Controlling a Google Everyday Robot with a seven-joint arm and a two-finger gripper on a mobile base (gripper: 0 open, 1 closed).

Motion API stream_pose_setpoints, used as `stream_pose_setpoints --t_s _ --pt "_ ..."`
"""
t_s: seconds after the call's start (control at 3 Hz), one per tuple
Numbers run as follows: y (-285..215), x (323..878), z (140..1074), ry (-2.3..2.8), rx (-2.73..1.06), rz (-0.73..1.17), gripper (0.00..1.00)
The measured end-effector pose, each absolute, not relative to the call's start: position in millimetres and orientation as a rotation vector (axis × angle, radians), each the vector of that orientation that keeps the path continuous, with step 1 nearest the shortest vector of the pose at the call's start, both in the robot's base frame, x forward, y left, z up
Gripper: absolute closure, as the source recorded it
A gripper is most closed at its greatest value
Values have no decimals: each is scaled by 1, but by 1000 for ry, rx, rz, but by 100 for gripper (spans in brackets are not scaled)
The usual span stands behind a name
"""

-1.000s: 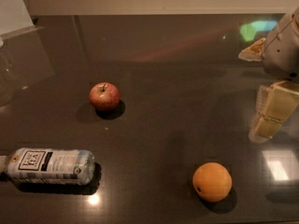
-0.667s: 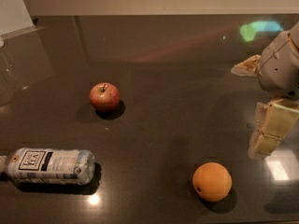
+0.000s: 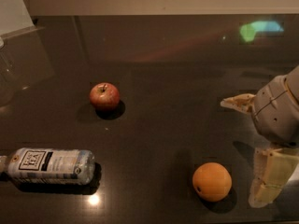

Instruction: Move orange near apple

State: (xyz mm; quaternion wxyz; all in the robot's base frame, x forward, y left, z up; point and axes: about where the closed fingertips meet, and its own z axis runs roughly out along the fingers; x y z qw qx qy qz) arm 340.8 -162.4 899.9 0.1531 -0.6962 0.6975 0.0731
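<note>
The gripper (image 3: 240,152) is hanging at the right edge of the view, low over the dark, glossy table (image 3: 168,73). Its 2 pale fingers (image 3: 239,102) are standing wide apart and holding nothing: 1 is pointing left from the grey wrist housing, and the other is reaching down toward the table's near edge. The rest of the arm is running out of the picture on the right.

The orange (image 3: 211,181) is sitting on the table near the front, just left of the lower finger and not touching it. It is lying below and a little to the left of the gap between the fingers, not inside it. A small dark spot is showing on its lower left side.

The apple (image 3: 104,96) is resting upright, stem up, well apart from the orange, farther back and to the left, and it is casting a soft shadow to its right.

A clear plastic bottle (image 3: 49,166) with a white label is lying on its side at the front left, near neither fruit. A green-blue glare (image 3: 259,29) is reflecting off the tabletop at the far right — near the back edge.
</note>
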Motion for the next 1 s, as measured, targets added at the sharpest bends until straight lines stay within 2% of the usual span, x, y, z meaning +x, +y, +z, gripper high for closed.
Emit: stream_pose_setpoints --t_s 1.0 --pt "-131 310 846 1947 -2026 160 0"
